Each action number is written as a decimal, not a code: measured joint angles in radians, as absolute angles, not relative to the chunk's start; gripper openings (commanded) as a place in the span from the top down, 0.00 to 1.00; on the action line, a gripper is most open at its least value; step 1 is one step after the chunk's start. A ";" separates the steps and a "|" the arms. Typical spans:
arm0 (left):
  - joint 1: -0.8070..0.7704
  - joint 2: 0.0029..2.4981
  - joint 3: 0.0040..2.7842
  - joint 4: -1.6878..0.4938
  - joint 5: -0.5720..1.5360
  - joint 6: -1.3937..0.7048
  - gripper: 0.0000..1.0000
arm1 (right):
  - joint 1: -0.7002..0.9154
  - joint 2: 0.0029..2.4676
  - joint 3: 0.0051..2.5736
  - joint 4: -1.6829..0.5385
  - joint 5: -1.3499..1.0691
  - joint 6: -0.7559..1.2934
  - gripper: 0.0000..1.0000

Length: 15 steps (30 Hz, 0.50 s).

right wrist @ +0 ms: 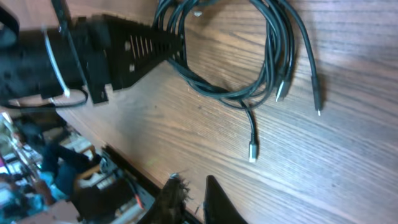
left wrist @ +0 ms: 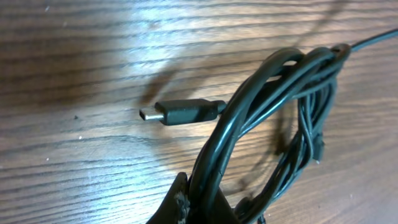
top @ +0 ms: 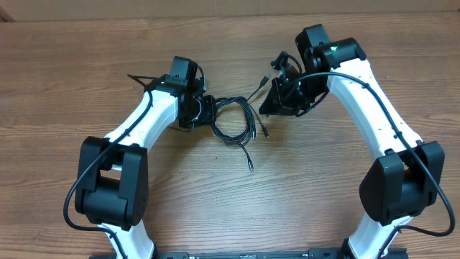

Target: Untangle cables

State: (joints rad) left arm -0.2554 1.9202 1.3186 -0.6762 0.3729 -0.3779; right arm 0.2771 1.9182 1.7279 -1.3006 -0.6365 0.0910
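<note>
Between both arms, thin black coiled cables (top: 234,126) sit clamped in the left gripper (top: 210,111); the right gripper (right wrist: 194,202), fingers narrowly apart and empty, hangs just to their right.

Grained wooden counter (top: 65,65) with soft sheen, smooth black rubbery cables (left wrist: 261,81), silver metal plug tips (right wrist: 252,155), white plastic arm shells (top: 374,101)

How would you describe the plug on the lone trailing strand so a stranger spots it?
Above the wooden table, a coil of black cables hangs between the left arm and the right arm. One strand leaves it toward the robot's base and ends in a silver-tipped plug. That plug hangs alone above bare wood; the others stay near the loops.
</note>
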 measured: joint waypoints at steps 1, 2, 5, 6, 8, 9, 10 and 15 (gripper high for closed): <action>-0.255 1.920 1.321 -0.675 0.398 -0.347 0.96 | 0.279 1.918 1.728 -1.279 -0.636 0.098 0.68; -0.255 1.920 1.322 -0.676 0.432 -0.315 0.96 | 0.279 1.918 1.728 -1.265 -0.635 0.105 0.67; -0.252 1.920 1.348 -0.682 0.627 -0.179 0.96 | 0.282 1.919 1.728 -1.203 -0.637 0.173 0.60; -0.251 1.920 1.362 -0.682 0.687 -0.154 0.96 | 0.284 1.919 1.728 -1.185 -0.636 0.190 0.60; -0.245 1.920 1.393 -0.668 0.797 -0.117 0.96 | 0.298 1.919 1.728 -1.147 -0.628 0.251 0.60; -0.243 1.920 1.411 -0.662 0.844 -0.104 0.96 | 0.311 1.919 1.728 -1.131 -0.616 0.290 0.60; -0.242 1.920 1.426 -0.659 0.878 -0.097 0.96 | 0.319 1.919 1.728 -1.118 -0.603 0.324 0.60; -0.240 1.920 1.486 -0.684 0.921 -0.130 0.96 | 0.342 1.919 1.728 -1.075 -0.529 0.469 0.60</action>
State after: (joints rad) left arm -0.2401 1.9198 1.4860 -0.6842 0.9215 -0.1299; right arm 0.3424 1.9190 1.7279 -1.0752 -0.5293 0.4694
